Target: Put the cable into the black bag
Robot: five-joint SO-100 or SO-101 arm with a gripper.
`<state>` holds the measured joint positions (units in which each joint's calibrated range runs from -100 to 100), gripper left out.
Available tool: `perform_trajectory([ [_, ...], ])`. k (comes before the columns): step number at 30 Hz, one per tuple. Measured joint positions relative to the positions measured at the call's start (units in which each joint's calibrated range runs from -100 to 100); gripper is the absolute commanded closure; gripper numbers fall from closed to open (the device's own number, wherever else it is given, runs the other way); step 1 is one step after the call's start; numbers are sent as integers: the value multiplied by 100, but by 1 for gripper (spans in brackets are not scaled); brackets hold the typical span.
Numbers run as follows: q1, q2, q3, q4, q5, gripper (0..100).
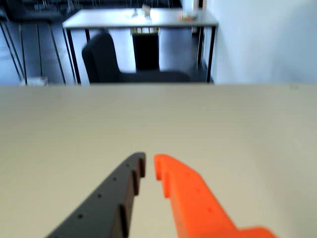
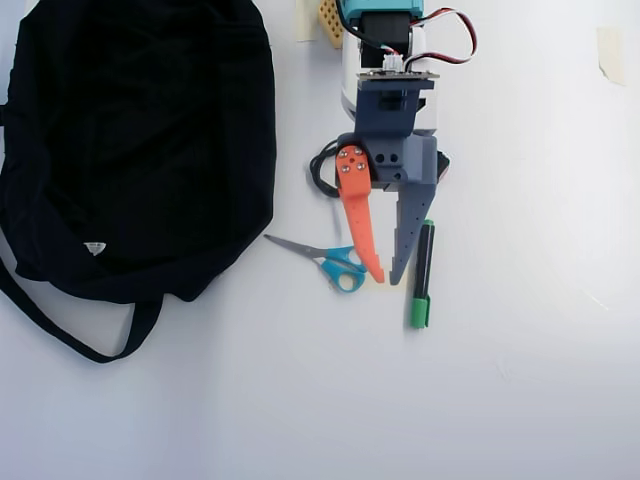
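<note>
Nothing of the job is done yet, as far as I can judge: my tool [image 2: 387, 277], with its one orange finger and one dark grey finger, hangs above the white table [image 2: 520, 400] with its tips close together, only a narrow slit between them, and nothing held in it. The wrist view confirms this, showing bare tabletop ahead of the two tips and no cable between them. The thin black coiled cable [image 2: 322, 170] lies on the table mostly under my arm; in the overhead view only a loop of it shows, just left of the orange finger's base, so I cannot tell how much of it there is. The soft black fabric bag [image 2: 140, 140] stands open well to the left in that view, its strap trailing toward the lower edge. Near my fingertips lie a pair of scissors with teal handles [image 2: 325, 258] and a green-and-black marker pen [image 2: 422, 275], neither of which matters here. Everything remains: opening up, reaching back to the cable, grasping it, carrying it left and dropping it in the bag.
</note>
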<state>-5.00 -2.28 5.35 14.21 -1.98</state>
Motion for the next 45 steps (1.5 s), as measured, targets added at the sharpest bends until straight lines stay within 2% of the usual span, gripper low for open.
perform_trajectory([
  [6,0,0,-401,1082,15,98],
  [14,0,0,-1352,3787,513,98],
  [21,-15,0,-1682,6123,547,98],
  [31,-198,-8,-1682,7857,523,98],
  [35,-198,-8,-1690,8295,176,98],
  [45,-198,-8,-1690,8373,112,98],
])
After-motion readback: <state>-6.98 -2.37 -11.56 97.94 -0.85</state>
